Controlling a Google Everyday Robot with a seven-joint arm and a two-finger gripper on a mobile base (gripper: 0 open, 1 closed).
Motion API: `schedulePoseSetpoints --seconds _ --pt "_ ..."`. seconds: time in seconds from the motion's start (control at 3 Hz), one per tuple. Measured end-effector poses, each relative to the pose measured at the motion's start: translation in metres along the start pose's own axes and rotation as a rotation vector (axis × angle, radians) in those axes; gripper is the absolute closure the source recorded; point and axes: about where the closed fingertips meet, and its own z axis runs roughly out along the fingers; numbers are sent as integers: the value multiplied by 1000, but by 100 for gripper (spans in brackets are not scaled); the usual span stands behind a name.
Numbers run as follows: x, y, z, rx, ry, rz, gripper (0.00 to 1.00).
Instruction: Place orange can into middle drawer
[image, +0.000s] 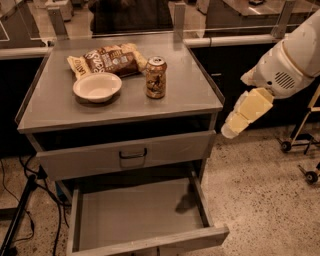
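The orange can (155, 77) stands upright on the grey cabinet top (190, 95), right of a white bowl. The middle drawer (135, 215) is pulled out below, its flat grey floor bare. My gripper (236, 123) hangs in the air off the right side of the cabinet, higher than the top edge and apart from the can. It holds nothing that I can see. The white arm (292, 65) reaches in from the upper right.
A white bowl (97, 86) and a brown-and-cream snack bag (107, 60) lie on the top, left of the can. A closed drawer front with a dark loop handle (132, 154) sits above the open drawer. Cables and a stand leg (20, 210) are at the left, wheeled bases (300, 150) at the right.
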Motion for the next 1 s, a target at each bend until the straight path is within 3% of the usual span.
schedulePoseSetpoints --seconds 0.67,1.0 --pt "-44 -30 44 30 -161 28 0" --pt "-44 -30 46 23 -164 33 0"
